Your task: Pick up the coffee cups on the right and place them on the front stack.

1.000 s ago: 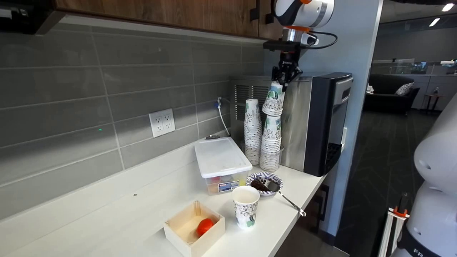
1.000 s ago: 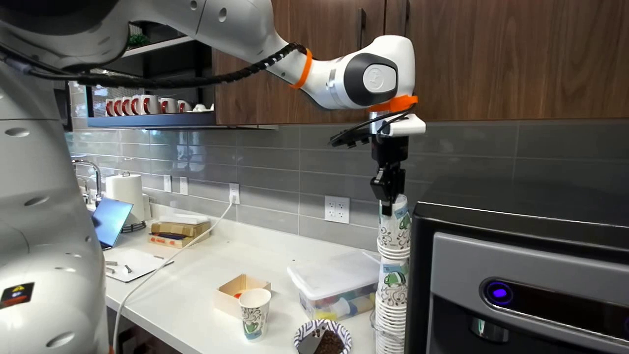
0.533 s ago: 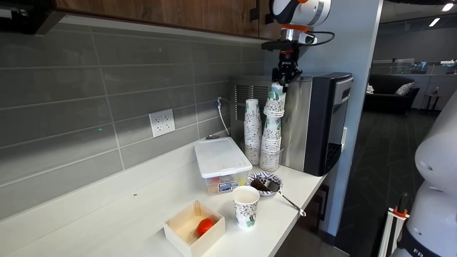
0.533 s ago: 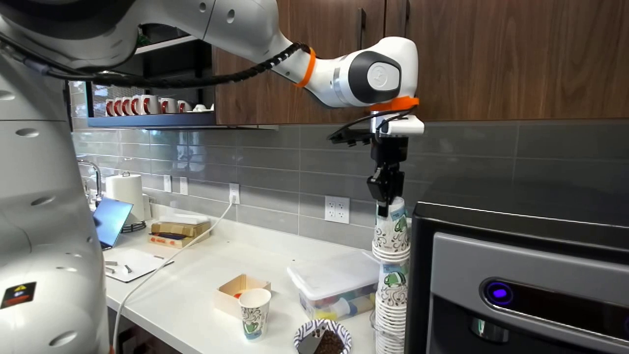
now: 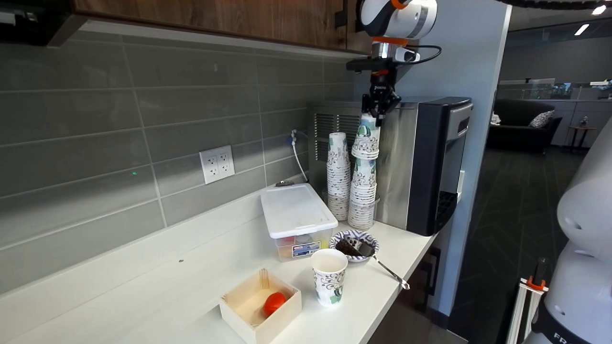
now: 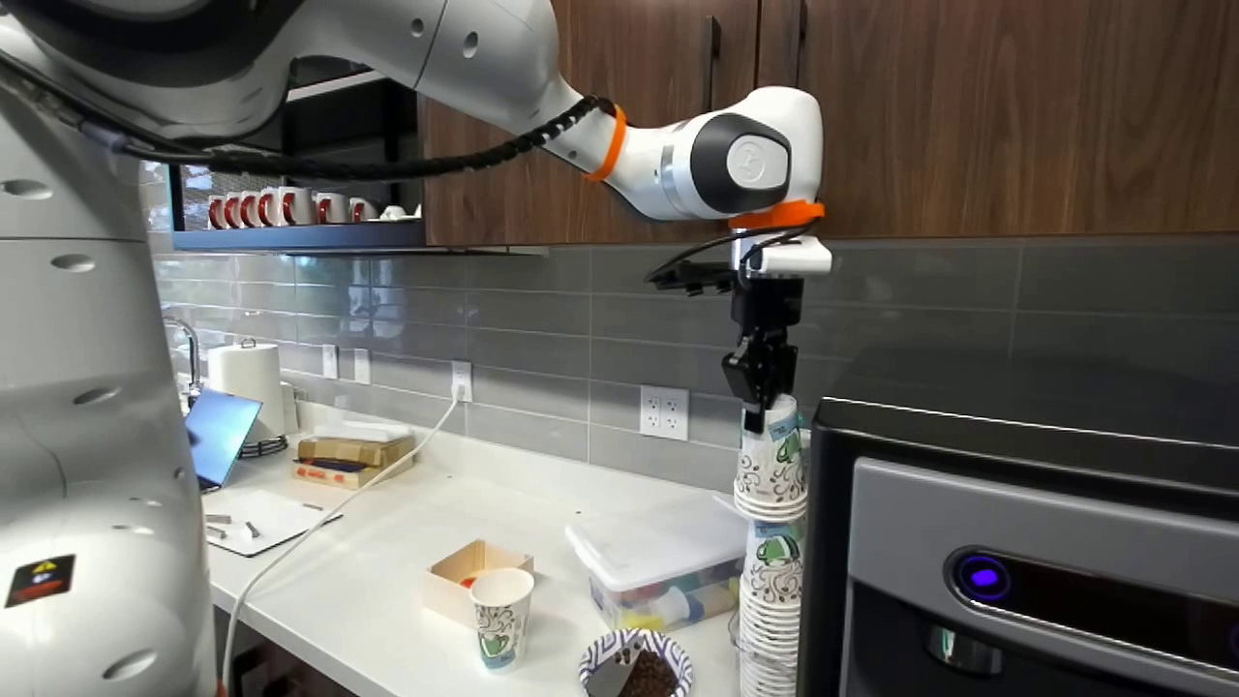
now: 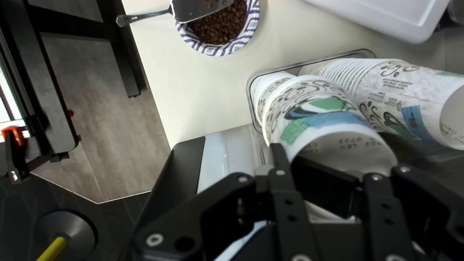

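Several white paper cups with pale blue and green print (image 5: 366, 137), nested upside down as a short stack, line up over the top of a tall front column of nested white paper cups (image 5: 362, 203), their lowest rim close to it (whether the two touch is hidden). The black two-fingered gripper (image 5: 373, 117) holds this short stack from above, its dark fingers (image 7: 281, 159) pinched on the edge of the uppermost base: one outside the wall, the other over the hollow. Just beside the front column stands its twin column of white paper cups (image 5: 338, 177), and a clear plastic rim (image 7: 251, 90) runs around both. A stainless-steel and black machine (image 5: 435, 167) rises next to them. On the white counter (image 5: 162, 298) sit a clear plastic box with a pale lid (image 5: 299, 208) and a purple-and-white patterned bowl (image 7: 251, 27) of brown beans (image 7: 219, 30), a silver serrated server (image 7: 195, 9) lying across it. One single patterned paper cup (image 5: 329, 284) stands mouth up near a pale wooden box (image 5: 282, 321) holding a red round object (image 5: 275, 304).
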Controlling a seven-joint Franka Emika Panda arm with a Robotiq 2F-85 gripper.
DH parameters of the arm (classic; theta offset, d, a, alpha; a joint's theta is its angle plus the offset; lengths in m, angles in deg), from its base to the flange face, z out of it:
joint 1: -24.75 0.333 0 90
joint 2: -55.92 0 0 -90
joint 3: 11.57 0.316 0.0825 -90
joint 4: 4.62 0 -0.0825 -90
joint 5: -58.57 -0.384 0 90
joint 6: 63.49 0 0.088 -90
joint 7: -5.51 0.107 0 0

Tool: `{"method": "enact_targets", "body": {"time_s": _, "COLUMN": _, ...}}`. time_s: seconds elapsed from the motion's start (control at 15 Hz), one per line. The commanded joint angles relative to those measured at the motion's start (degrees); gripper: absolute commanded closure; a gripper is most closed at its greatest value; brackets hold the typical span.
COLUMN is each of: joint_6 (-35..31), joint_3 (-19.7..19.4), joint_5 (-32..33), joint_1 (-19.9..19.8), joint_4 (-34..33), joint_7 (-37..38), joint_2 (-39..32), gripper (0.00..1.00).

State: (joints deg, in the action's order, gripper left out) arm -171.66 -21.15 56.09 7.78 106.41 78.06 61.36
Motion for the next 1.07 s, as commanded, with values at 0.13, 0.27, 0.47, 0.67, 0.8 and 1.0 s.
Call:
{"method": "enact_targets", "body": {"time_s": 0.13, "joint_6": 0.6, "joint_3": -1.0, "joint_5": 0.8, "joint_1": 1.1, "joint_4": -1.6, "joint_7": 2.5, "joint_2": -1.8, "gripper": 0.99}}
{"method": "enact_targets", "body": {"time_s": 0.27, "joint_6": 0.3, "joint_3": -1.1, "joint_5": 0.8, "joint_1": 1.1, "joint_4": -1.5, "joint_7": 2.7, "joint_2": -2.4, "gripper": 0.99}}
{"method": "enact_targets", "body": {"time_s": 0.47, "joint_6": -0.1, "joint_3": -1.4, "joint_5": 1.0, "joint_1": 1.1, "joint_4": -1.4, "joint_7": 2.8, "joint_2": -2.8, "gripper": 0.99}}
{"method": "enact_targets", "body": {"time_s": 0.67, "joint_6": -0.4, "joint_3": -1.6, "joint_5": 1.9, "joint_1": 1.1, "joint_4": -1.5, "joint_7": 3.3, "joint_2": -2.7, "gripper": 0.63}}
{"method": "enact_targets", "body": {"time_s": 0.8, "joint_6": -0.5, "joint_3": -1.6, "joint_5": 2.5, "joint_1": 1.2, "joint_4": -1.6, "joint_7": 3.5, "joint_2": -2.4, "gripper": 0.49}}
{"method": "enact_targets", "body": {"time_s": 1.0, "joint_6": -0.3, "joint_3": -1.6, "joint_5": 2.8, "joint_1": 1.3, "joint_4": -1.8, "joint_7": 3.9, "joint_2": -2.1, "gripper": 0.25}}
